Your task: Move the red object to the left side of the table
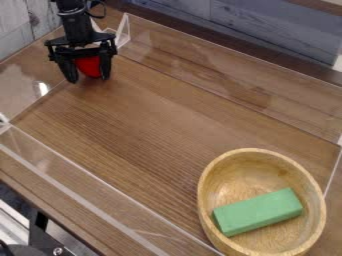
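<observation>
The red object [88,66] rests on the table [160,130] at its far left corner, close to the acrylic wall. My gripper [83,68] points straight down over it. Its two black fingers [62,60] stand apart on either side of the red object, so the gripper is open around it. The upper part of the red object is hidden behind the gripper body.
A round wooden bowl [214,190] sits at the near right corner with a green rectangular block [259,212] lying in it. Clear acrylic walls [40,150] edge the table on the left and near sides.
</observation>
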Available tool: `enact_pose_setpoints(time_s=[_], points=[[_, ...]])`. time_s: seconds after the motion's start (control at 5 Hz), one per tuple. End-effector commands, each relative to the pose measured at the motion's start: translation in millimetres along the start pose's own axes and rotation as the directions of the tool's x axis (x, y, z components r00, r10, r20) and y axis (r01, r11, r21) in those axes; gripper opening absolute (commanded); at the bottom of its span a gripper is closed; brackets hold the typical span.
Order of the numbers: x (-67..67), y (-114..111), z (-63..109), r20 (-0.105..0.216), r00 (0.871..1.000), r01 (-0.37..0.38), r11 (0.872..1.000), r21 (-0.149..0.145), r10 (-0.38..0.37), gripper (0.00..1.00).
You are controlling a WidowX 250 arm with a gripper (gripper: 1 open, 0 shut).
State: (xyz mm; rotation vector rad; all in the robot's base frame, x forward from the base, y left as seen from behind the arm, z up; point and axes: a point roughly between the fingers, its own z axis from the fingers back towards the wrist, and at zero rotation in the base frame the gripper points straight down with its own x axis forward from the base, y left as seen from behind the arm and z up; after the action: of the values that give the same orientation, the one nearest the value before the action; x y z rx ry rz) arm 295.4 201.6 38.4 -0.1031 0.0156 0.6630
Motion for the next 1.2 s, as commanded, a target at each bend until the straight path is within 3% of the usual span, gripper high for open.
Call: enact_pose_setpoints(time_s=[0.0,0.2,0.6,1.0], points=[[3.6,-3.4,35.8,0.044,0.995,0.091,0.996,-0.025,-0.089,1.00],[-2.6,-9.3,52.1,0.029,0.982,0.185,0.981,-0.049,-0.184,1.00],[-18.8,-12.9,51.5,0.026,0.985,0.170,0.982,-0.082,-0.168,1.00],[-20.6,-16.0,66.3,0.004,0.964,0.264,0.959,-0.106,-0.265,1.00]])
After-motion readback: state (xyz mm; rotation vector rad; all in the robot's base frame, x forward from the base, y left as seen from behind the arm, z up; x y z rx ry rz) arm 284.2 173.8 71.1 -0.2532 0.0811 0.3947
